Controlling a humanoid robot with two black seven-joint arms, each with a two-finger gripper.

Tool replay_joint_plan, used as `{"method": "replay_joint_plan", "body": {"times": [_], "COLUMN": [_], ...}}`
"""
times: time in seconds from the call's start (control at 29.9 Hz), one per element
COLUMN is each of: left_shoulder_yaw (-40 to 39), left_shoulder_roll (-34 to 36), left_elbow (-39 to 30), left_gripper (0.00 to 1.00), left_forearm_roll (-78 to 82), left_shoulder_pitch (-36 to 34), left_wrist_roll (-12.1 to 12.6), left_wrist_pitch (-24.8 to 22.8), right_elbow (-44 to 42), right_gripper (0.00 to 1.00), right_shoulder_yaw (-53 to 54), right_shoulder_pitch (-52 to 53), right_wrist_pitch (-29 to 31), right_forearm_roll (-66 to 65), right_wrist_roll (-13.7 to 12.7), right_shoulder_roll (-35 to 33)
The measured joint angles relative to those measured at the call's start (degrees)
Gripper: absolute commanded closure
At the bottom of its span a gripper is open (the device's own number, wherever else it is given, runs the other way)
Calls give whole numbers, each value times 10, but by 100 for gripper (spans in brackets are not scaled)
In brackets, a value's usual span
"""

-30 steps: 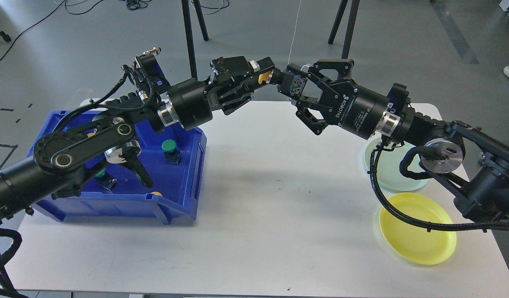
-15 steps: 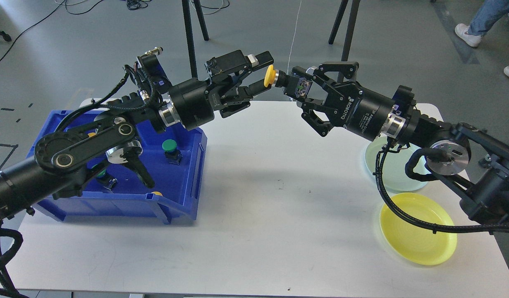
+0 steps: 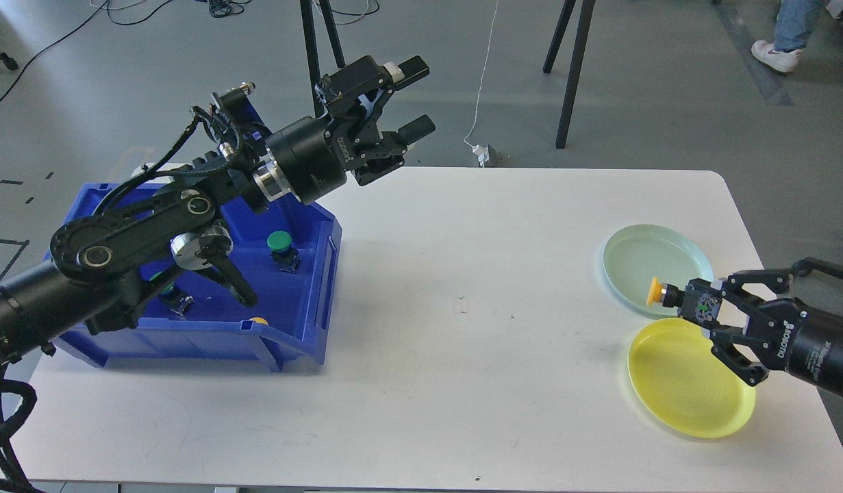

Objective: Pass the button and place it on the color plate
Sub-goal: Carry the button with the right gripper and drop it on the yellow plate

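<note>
With the yellow button [image 3: 656,292] clamped in the right hand [image 3: 695,306] and the left hand [image 3: 411,99] spread empty, lowering onto the yellow plate [image 3: 688,400] is judged next.

My white table [image 3: 476,356] carried a blue bin [image 3: 305,329] at its left, and a pale green plate [image 3: 640,257] and yellow plate [image 3: 674,390] at its right.

Single head view, high, facing forward and down over white table [image 3: 462,356]; floor beyond
</note>
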Motion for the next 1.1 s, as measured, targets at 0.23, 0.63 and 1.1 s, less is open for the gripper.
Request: {"method": "replay_joint_plan", "body": {"times": [0.23,0.63,1.1], "left_shoulder_yaw": [0,-69,-14], "left_shoulder_roll": [0,90,342], "left_elbow": [0,-25,-58], "left_gripper": [7,7,7], "left_forearm_roll": [0,0,463], "left_shoulder_pitch": [2,25,50], "left_wrist_roll": [0,0,0], "left_wrist_pitch": [0,3,6], "right_elbow": [-7,-12,-1], "right_gripper": [75,1,1], "right_shoulder_yaw": [-53,-64,223], "right_shoulder_pitch": [-40,-35,-33], "right_wrist_pitch": [-122,-184,-28], "right_forearm_roll": [-40,-49,94], "right_wrist_roll": [-6,-7,-1], "right_shoulder_roll": [-12,34,90]}}
